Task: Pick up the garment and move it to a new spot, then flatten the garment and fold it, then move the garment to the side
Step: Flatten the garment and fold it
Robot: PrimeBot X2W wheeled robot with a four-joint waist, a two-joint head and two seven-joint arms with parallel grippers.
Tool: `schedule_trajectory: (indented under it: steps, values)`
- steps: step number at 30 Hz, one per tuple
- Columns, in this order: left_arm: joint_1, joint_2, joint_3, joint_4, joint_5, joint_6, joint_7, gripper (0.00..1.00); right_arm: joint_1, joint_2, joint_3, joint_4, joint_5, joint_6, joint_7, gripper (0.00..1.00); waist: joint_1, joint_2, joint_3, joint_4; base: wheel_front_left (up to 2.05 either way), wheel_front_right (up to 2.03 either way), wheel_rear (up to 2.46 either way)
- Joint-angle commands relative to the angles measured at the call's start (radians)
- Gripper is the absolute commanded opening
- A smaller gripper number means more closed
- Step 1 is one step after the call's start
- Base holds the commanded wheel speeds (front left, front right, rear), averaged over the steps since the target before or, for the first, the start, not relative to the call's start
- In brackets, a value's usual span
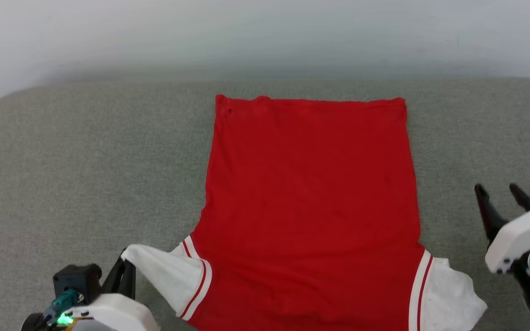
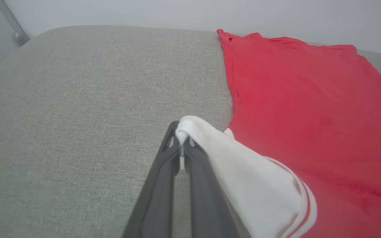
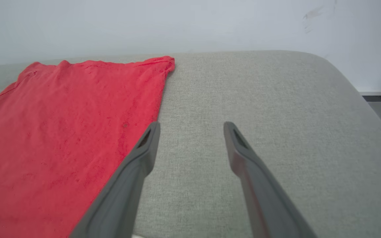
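Grey fabric desk carries the garment, spread flat with its plain red side up, between both claws. Left claw is clamped on the white left sleeve tip. Right claw is apart, empty, beside the right sleeve. Judged light, limp and stretchy, so grip the hems and sleeve edges.

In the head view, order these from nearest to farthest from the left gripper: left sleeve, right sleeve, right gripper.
1. The left sleeve, pinched in the left gripper.
2. The right sleeve, across the shirt.
3. The right gripper, farthest right, off the shirt.
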Motion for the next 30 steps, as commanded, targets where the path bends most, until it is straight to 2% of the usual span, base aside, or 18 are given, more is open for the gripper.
schedule_trajectory:
  steps: [1, 6, 10, 14, 18, 21, 24, 30]
  values:
    - [-0.022, -0.005, -0.001, -0.008, 0.009, 0.000, -0.004, 0.00, -0.041, -0.003, -0.007, 0.017, 0.008, 0.000, 0.001, 1.00, -0.0001, -0.0001, 0.052, 0.014, 0.00, 0.00, 0.00]
    - [-0.122, -0.028, -0.026, -0.031, 0.042, -0.028, -0.028, 0.00, -0.296, -0.040, -0.039, 0.174, 0.030, 0.000, 0.037, 1.00, -0.0001, -0.0001, 0.168, 0.063, 0.00, 0.00, 0.00]
    - [-0.198, -0.061, -0.044, -0.038, 0.065, -0.051, -0.067, 0.00, -0.486, -0.087, -0.031, 0.275, 0.029, 0.000, 0.116, 1.00, -0.0001, -0.0001, 0.250, 0.106, 0.00, 0.00, 0.00]
    - [-0.259, -0.079, -0.056, -0.056, 0.088, -0.071, -0.102, 0.00, -0.661, -0.126, -0.012, 0.347, 0.021, 0.000, 0.264, 1.00, -0.0001, -0.0001, 0.327, 0.142, 0.00, 0.00, 0.00]
    - [-0.303, -0.087, -0.058, -0.078, 0.106, -0.080, -0.124, 0.00, -0.798, -0.135, -0.008, 0.401, 0.014, 0.000, 0.435, 1.00, -0.0001, -0.0001, 0.396, 0.168, 0.00, 0.00, 0.00]
    - [-0.327, -0.095, -0.064, -0.090, 0.114, -0.086, -0.135, 0.00, -0.869, -0.128, -0.023, 0.430, 0.001, 0.000, 0.535, 1.00, -0.0001, -0.0001, 0.441, 0.184, 0.00, 0.00, 0.00]
    - [-0.345, -0.104, -0.068, -0.092, 0.115, -0.092, -0.147, 0.00, -0.903, -0.117, -0.027, 0.446, -0.018, 0.000, 0.589, 1.00, -0.0001, -0.0001, 0.475, 0.196, 0.00, 0.00, 0.00]
    - [-0.367, -0.118, -0.078, -0.076, 0.113, -0.107, -0.169, 0.00, -0.875, -0.083, -0.049, 0.508, -0.035, 0.000, 0.671, 1.00, -0.0001, -0.0001, 0.500, 0.207, 0.00, 0.00, 0.00]
